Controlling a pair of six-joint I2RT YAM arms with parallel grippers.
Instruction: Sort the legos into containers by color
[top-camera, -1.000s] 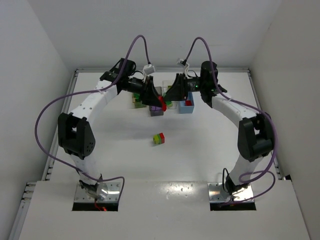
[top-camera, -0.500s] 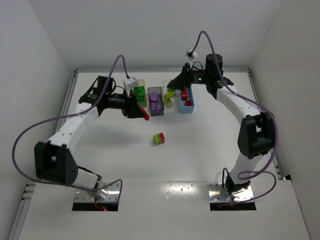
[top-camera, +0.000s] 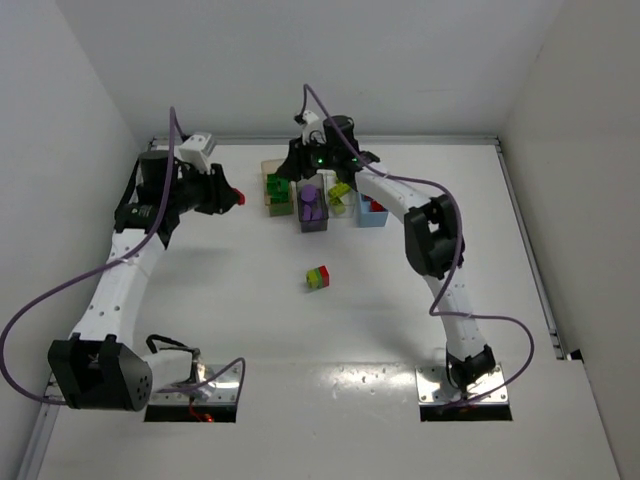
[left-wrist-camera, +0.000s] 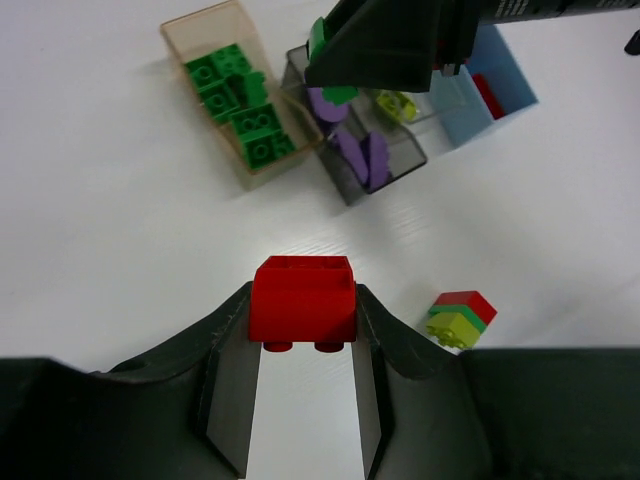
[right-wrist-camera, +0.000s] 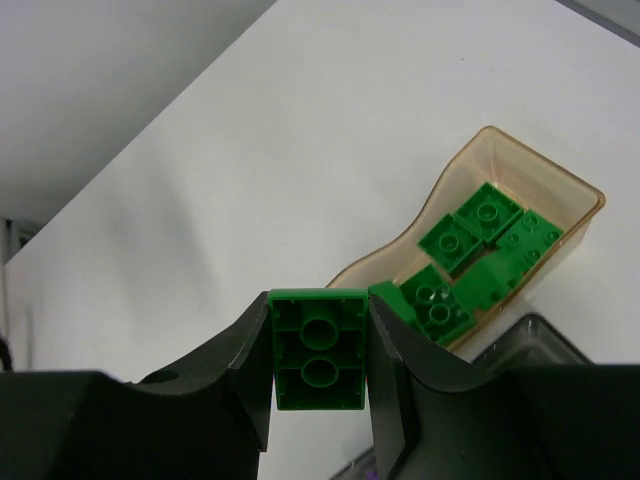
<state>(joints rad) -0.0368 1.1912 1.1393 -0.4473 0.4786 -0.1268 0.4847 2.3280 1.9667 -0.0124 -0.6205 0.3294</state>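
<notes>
Counter (top-camera: 400, 320): white, walled on three sides. Left arm (top-camera: 120, 270) reaches up the left side; right arm (top-camera: 430, 230) bends across toward the far middle.

Four bins in a row at the far middle, side by side:
- tan-orange bin (left-wrist-camera: 205, 30), leftmost, with loose dark green bricks (right-wrist-camera: 470, 250) inside
- smoky grey bin (left-wrist-camera: 395, 170), purple bricks (left-wrist-camera: 360, 155) inside
- clear bin (top-camera: 343, 210), a lime brick (left-wrist-camera: 395, 100) inside
- light blue bin (left-wrist-camera: 470, 115), rightmost, a red piece (left-wrist-camera: 488, 95) inside

Left gripper (left-wrist-camera: 302, 295): pinching a red brick (left-wrist-camera: 302, 305) between its fingertips, studs showing at its lower edge in the wrist camera. It hangs over bare counter, well apart from the row and to its left.

Right gripper (right-wrist-camera: 320, 345): clamped on a dark green brick (right-wrist-camera: 320, 350), hollow underside toward the wrist camera. It sits above the row, just beside the far right corner of the tan-orange bin.

Small stack (top-camera: 318, 277) of red, dark green and lime bricks rests alone on the counter, near of the bins, between the arms, touching neither gripper.
</notes>
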